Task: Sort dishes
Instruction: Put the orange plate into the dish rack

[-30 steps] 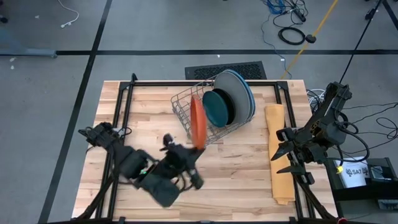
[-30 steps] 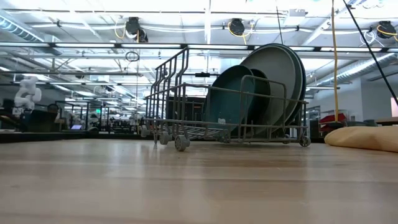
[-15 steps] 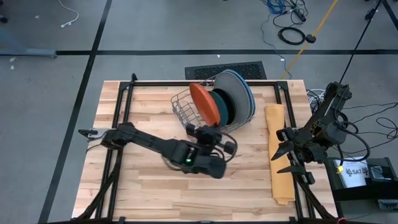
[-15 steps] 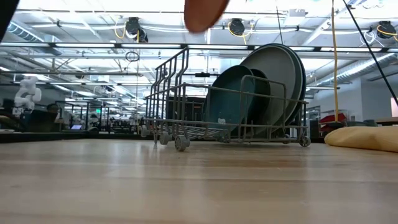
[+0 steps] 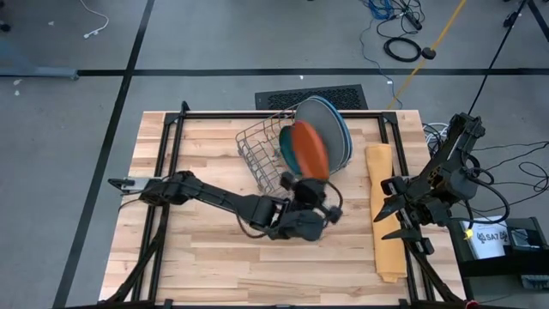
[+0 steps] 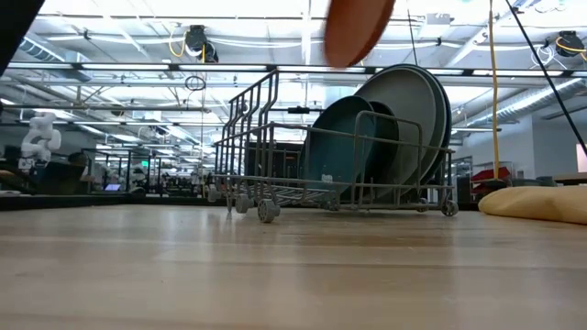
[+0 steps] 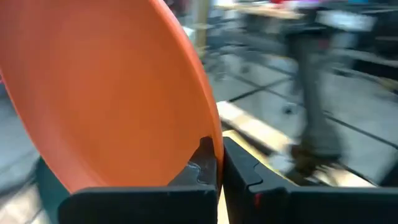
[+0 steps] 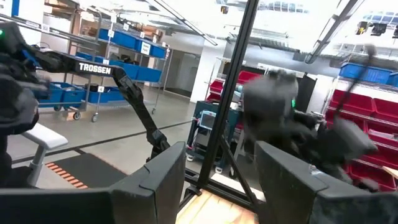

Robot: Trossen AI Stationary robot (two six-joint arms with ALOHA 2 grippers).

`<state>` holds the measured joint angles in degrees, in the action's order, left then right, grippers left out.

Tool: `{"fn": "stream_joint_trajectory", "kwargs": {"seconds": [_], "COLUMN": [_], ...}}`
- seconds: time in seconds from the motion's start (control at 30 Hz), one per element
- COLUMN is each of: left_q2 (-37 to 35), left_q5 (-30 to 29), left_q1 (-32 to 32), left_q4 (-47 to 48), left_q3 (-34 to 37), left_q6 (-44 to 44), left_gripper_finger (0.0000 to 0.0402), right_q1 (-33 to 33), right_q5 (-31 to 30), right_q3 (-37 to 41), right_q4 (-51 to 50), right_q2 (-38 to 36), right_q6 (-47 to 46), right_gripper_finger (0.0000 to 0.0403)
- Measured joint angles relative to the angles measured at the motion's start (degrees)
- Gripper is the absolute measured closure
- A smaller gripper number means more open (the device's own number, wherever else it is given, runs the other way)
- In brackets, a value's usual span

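My left gripper [image 5: 312,184] is shut on an orange plate [image 5: 309,148], which is lifted over the grey wire rack [image 5: 266,153]. The low view shows only the plate's lower part [image 6: 358,27], at the picture's top. A teal plate [image 6: 337,147] and large grey and blue plates [image 6: 413,124] stand on edge in the rack [image 6: 266,156], leaning toward the right. My right gripper [image 5: 386,209] waits open over the table's right edge, nothing between its fingers [image 8: 163,177]. My left gripper pinches the orange plate's rim [image 7: 213,142] at its near side, one finger [image 7: 205,167] on each face. The fingers come nearly level from the table's left side. The plate reaches out beyond them, tilted, clear of the rack and the table.
A yellow-orange folded cloth [image 5: 383,215] lies along the table's right edge, under my right gripper, and shows in the low view [image 6: 541,202] at the right. The bare wooden tabletop [image 5: 197,146] spreads left and near of the rack.
My left gripper has carried the orange plate toward the table's far right, from beside the rack's left near corner to above the plates in it. The plate has turned from edge-on in the high view to showing its face. My right arm has kept still.
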<state>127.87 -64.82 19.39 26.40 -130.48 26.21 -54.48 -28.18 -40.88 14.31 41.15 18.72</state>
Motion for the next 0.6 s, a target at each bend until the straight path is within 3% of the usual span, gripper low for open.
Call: {"fn": "stream_joint_trajectory", "kwargs": {"seconds": [0.1, 0.2, 0.27, 0.47, 0.6], "left_q2": [0.0, -0.4, -0.47, -0.5, -0.5], "left_q5": [5.59, 12.82, 14.61, 13.65, 7.05], "left_q1": [0.8, 0.4, -0.21, -2.65, -2.86], "left_q4": [-9.57, -13.2, -14.55, -10.98, -10.87], "left_q3": [0.0, 0.0, -0.02, -0.02, -0.02], "left_q6": [-13.77, -16.21, -16.53, -12.71, -12.07], "left_gripper_finger": [0.0402, 0.0402, 0.0402, 0.0402, 0.0402], "right_q1": [0.0, 0.0, 0.0, 0.0, 0.0], "right_q5": [0.0, -0.02, -0.02, -0.04, -0.02], "right_q3": [0.0, 0.0, 0.0, 0.0, 0.0], "right_q4": [0.07, 0.2, 0.33, 0.0, -0.74], "right_q2": [0.02, 0.02, 0.0, 0.01, 0.0], "right_q6": [-0.01, -0.02, -0.11, -0.93, -1.64], "right_gripper_finger": [0.0218, 0.0218, 0.0218, 0.0218, 0.0218]}}
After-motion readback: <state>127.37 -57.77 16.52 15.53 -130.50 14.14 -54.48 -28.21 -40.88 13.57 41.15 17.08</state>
